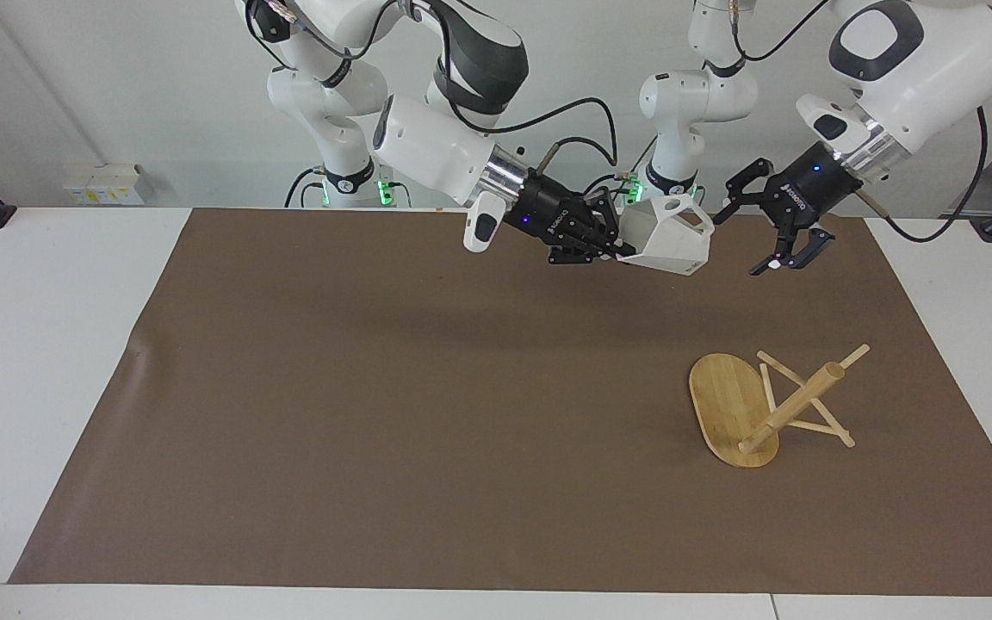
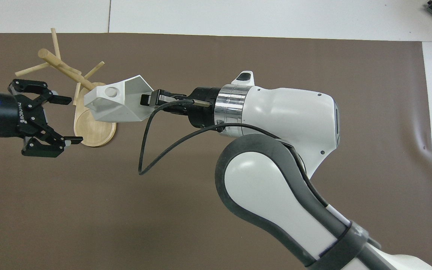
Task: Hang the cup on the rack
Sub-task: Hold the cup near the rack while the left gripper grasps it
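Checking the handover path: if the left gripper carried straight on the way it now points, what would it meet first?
Probably the cup, held up in the air by the shut right gripper. The open left gripper points toward it across a small gap, though depth is hard to judge.

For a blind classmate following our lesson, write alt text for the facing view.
The right gripper holds a white faceted cup in the air, while the open left gripper hangs close beside it. Farther from the robots, a bamboo rack lies tipped over on the brown mat.
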